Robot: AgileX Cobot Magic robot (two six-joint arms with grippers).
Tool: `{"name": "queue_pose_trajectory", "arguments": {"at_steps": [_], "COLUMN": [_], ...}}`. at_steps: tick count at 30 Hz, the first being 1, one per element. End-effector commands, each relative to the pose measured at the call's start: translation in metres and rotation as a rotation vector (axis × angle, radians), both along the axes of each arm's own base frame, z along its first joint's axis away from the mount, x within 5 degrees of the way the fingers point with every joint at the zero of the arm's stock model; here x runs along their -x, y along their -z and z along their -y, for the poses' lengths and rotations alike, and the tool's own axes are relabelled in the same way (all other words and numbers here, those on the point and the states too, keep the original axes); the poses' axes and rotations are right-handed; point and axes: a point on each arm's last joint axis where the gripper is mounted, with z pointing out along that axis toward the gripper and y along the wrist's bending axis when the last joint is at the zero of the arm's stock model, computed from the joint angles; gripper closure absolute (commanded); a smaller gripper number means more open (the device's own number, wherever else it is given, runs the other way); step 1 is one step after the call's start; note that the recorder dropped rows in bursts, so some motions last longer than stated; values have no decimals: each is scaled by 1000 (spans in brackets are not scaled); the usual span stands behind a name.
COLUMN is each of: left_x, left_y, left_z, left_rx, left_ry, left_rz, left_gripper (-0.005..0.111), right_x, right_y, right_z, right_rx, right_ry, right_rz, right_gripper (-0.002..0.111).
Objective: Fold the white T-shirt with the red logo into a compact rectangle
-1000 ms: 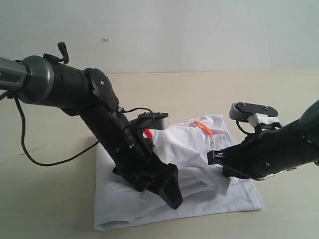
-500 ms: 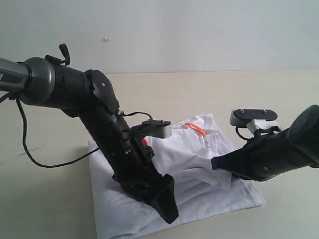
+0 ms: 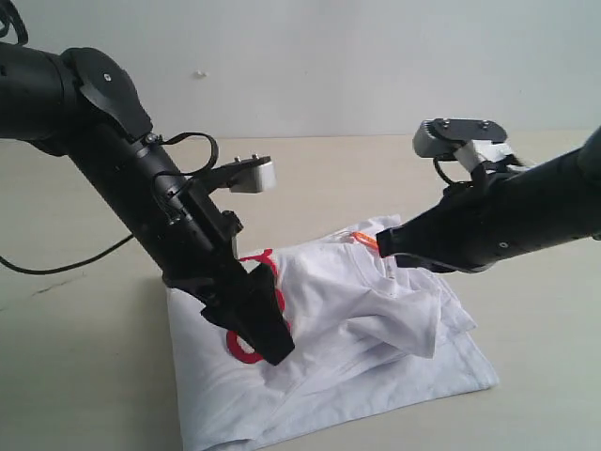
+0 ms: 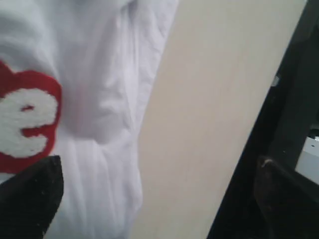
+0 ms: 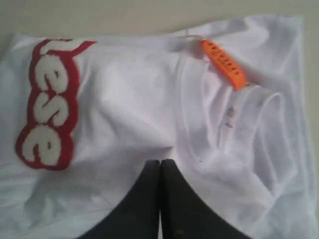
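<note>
Beige table, rumpled white T-shirt, red logo showing

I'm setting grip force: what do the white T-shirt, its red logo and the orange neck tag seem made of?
The white short-sleeved T-shirt looks like thin matte cotton knit: soft creases, no sheen. The red logo band seems a denser patch, its white letters fuzzy like towelling. The small orange neck tag looks like smooth woven ribbon, probably.
</note>
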Motion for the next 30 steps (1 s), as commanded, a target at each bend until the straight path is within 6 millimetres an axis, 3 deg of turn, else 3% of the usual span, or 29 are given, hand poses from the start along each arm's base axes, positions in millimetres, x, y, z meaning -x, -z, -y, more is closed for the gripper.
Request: {"name": "queue_pose_trajectory", "arguments": {"at_steps": [1,6,9,22,30], "left_x": [5,12,15,17,21], "left_y": [3,12,16,17,49], "left_z": [0,-4,-5,-6,-10], "left_rx": [1,-15,-39,-50,-57], "left_ry": [5,3,-30,-85,-338], "left_rz": [-56,-93,-132,-179,-153], "left_gripper": [4,4,4,4,4], "right_x": [-12,-13,-13,-3,9], "right_y": [18,71,80,-13,-43], "right_z": [-11,-8,-3,-2,-1], "right_rx": [-31,66,117,71,53], "right_ry": [-140,-192,-157,-164,-175], "right_rz": [-137,-342,-376,-84,1], "right_gripper": [108,108,108,108,108]}}
